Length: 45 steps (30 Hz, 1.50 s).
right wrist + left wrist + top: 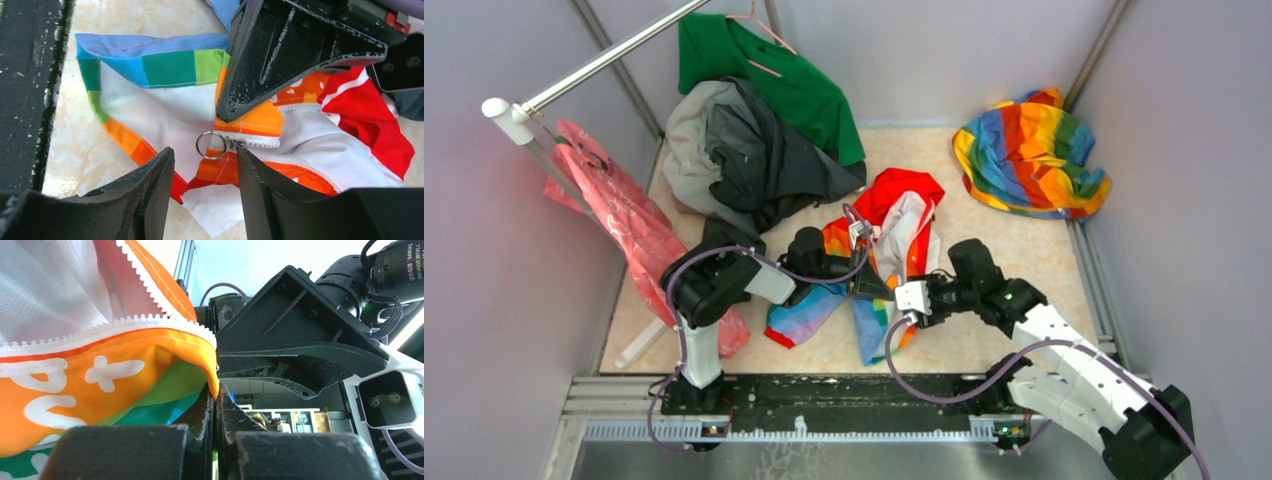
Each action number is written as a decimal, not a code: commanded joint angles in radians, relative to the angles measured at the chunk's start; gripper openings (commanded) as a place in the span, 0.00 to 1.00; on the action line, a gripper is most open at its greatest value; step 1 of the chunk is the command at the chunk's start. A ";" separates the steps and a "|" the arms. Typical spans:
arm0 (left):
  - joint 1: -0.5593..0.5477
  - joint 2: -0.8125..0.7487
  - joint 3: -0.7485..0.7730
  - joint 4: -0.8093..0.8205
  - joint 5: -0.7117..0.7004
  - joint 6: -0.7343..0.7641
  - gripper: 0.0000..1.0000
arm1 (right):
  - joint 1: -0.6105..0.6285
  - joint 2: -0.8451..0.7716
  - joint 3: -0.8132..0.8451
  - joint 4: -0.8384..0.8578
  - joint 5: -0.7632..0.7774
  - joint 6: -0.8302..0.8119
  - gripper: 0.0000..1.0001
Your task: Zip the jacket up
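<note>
from the top external view, the small white jacket with rainbow-striped panels, red hood and orange zipper strip (902, 232) lay unzipped in the middle of the beige stone-patterned surface (1044, 265), with the left claw (871, 283) and the right claw (896, 300) meeting at its near hem. counted there: one jacket, two claws, one crumpled all-rainbow cloth (1029, 155) well apart at the back right, one dark grey garment (759, 160), one green shirt on a hanger (774, 75) and one pink patterned garment (614, 215) by the rail. in the left wrist view the left claw (216, 405) was clenched on the jacket's orange hem, just below the white zipper teeth, and seemed to be anchoring it. in the right wrist view the right claw (205, 157) stood released, its jaws apart on either side of one small metal pull ring (210, 145) at the slider, gripping nothing. the step in hand looked like taking hold of the pull at the bottom of the zip, which was not yet run up. the next move would call for closing squarely on that thin ring, then drawing it along the teeth toward the hood against the left claw's hold.
</note>
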 commanded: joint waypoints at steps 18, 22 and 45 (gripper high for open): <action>0.001 0.008 -0.007 0.119 -0.075 -0.077 0.00 | 0.012 0.025 -0.035 0.156 0.046 0.118 0.48; -0.006 0.012 0.006 0.102 -0.078 -0.068 0.00 | 0.022 0.036 -0.037 0.192 0.068 0.152 0.48; 0.021 -0.024 -0.013 -0.099 -0.057 0.111 0.00 | 0.013 0.025 -0.021 0.142 0.054 0.146 0.43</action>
